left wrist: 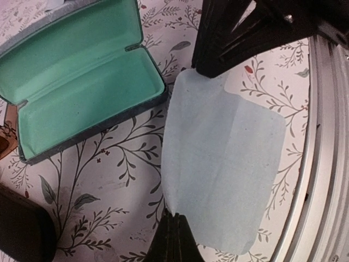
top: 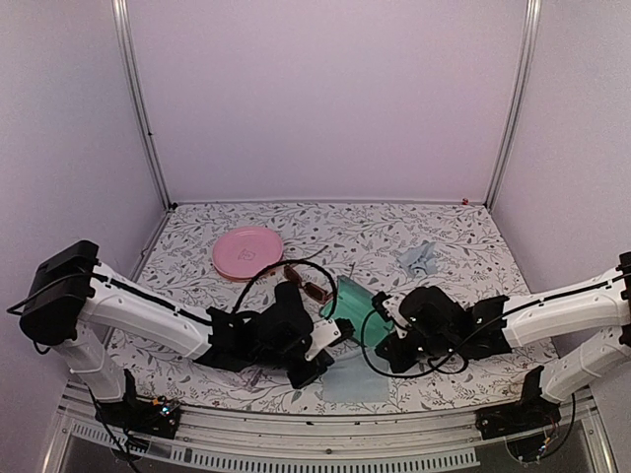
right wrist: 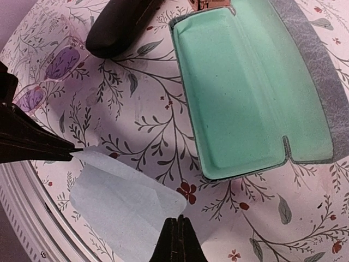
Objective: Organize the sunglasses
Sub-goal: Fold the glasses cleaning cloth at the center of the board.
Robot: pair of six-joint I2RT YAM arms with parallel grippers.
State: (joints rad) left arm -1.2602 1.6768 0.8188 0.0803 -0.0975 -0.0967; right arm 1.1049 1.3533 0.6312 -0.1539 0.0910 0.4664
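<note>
Left gripper [left wrist: 173, 218] and right gripper [right wrist: 177, 221] both closed, apparently pinching opposite corners of the blue cloth [left wrist: 218, 164] beside the open case [left wrist: 82, 82]; reddish-brown sunglasses [top: 312, 287] just beside it, pale sunglasses [right wrist: 49, 76] near the black case [right wrist: 120, 22]; risk: mismatched pulls free the cloth, or crowded wrists collide

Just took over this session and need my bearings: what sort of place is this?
Probably an enclosed lab test booth, not a home: plain pale walls framed by aluminium posts, a floral-covered table, and staged props like the open green-lined case.
</note>
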